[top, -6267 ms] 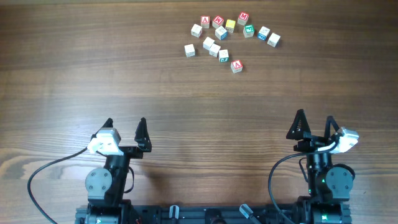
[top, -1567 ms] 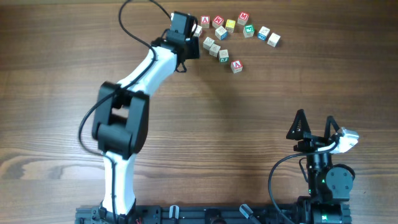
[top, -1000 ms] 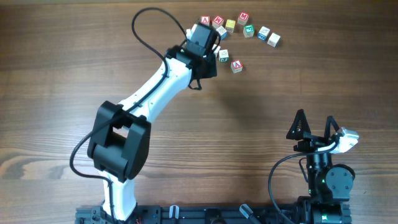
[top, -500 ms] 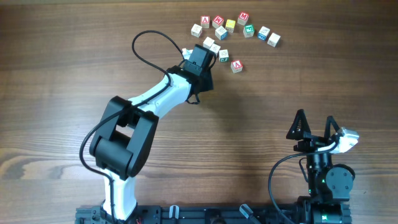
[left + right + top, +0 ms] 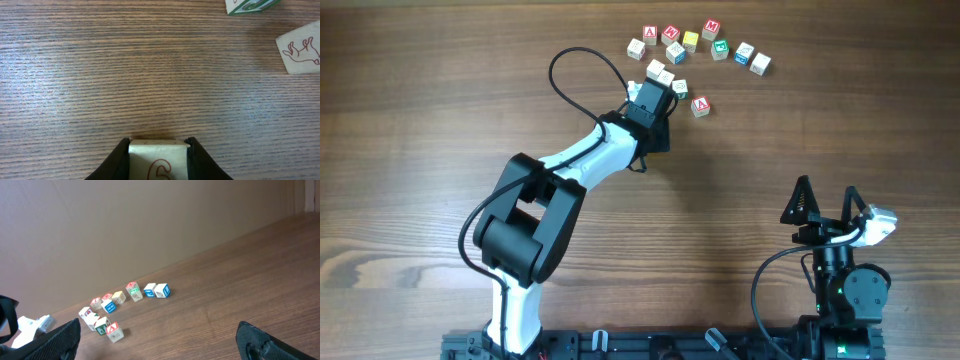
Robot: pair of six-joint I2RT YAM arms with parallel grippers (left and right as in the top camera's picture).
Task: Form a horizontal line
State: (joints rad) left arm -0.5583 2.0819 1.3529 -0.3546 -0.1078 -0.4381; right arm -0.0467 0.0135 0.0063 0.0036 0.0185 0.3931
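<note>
My left gripper (image 5: 157,145) is shut on a pale wooden cube (image 5: 158,161) with a red mark on its face, held just above the wood. From overhead the left gripper (image 5: 655,100) sits at the near left edge of the scattered letter cubes (image 5: 691,41), and its body hides the held cube. A cube with a red drawing (image 5: 300,47) and a green-marked cube (image 5: 247,5) lie ahead to the right. No horizontal line of cubes is in view. My right gripper (image 5: 827,205) stands open and empty at its base, far from the cubes (image 5: 107,305).
The cluster holds several loose cubes, among them a red A cube (image 5: 700,105) nearest the front and two pale cubes (image 5: 660,72) touching each other. A black cable (image 5: 570,65) loops up from the left arm. Bare wooden tabletop (image 5: 800,130) surrounds the cluster.
The left arm has reached out from its base to the near side of the cluster and taken hold of a cube. The right arm has not moved.
</note>
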